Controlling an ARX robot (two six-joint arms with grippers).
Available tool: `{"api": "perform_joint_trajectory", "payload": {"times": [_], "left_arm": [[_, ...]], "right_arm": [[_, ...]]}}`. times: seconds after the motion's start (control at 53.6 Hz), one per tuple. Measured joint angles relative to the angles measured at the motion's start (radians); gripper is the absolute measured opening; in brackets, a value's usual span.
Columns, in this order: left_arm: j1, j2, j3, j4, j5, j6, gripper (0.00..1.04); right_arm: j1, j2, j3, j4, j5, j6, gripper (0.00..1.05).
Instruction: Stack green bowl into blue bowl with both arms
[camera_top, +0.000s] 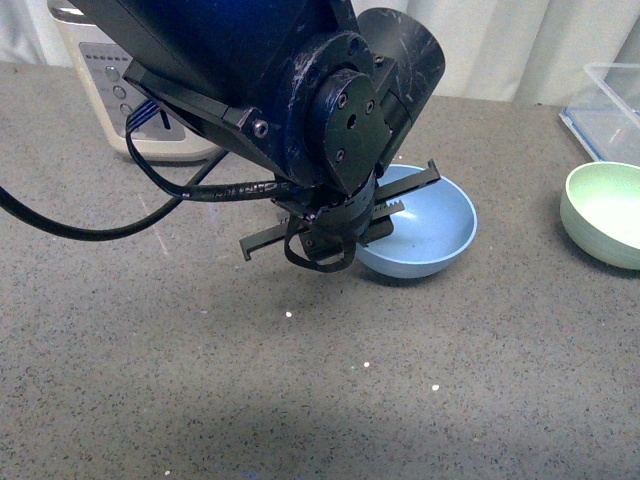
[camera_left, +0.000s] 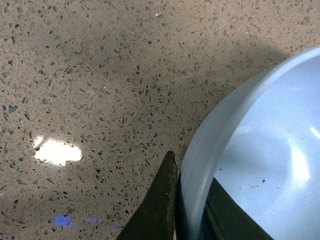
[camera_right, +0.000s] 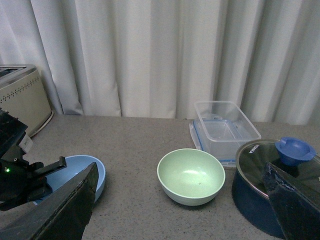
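Front view has the blue bowl (camera_top: 435, 225) mid-counter (camera_top: 200, 380) toward the far edge, and the green bowl (camera_top: 610, 210) by the right edge. Left gripper (camera_left: 192, 212) is pinching the blue bowl's rim, one finger inside, one outside. Right gripper (camera_right: 180, 200) hangs spread wide, touching neither bowl.

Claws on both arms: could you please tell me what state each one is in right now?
Left claw: closed on the rim of the blue bowl.
Right claw: open, holding nothing.
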Motion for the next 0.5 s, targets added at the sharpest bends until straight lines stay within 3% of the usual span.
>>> {"api": "perform_joint_trajectory", "payload": {"times": [0.187,0.261,0.411,0.504], "left_arm": [[0.007,0.0,0.008,-0.008,0.005,0.018,0.08],[0.013,-0.003,0.008,-0.024,-0.001,0.027,0.24],[0.039,-0.053,-0.026,-0.052,-0.022,0.036,0.44],[0.097,-0.17,-0.087,-0.058,-0.021,0.035,0.61]], "right_arm": [[0.0,0.0,0.0,0.0,0.0,0.0,0.96],[0.0,0.0,0.0,0.0,0.0,0.0,0.96],[0.0,0.0,0.0,0.0,0.0,0.0,0.96],[0.0,0.0,0.0,0.0,0.0,0.0,0.96]]}}
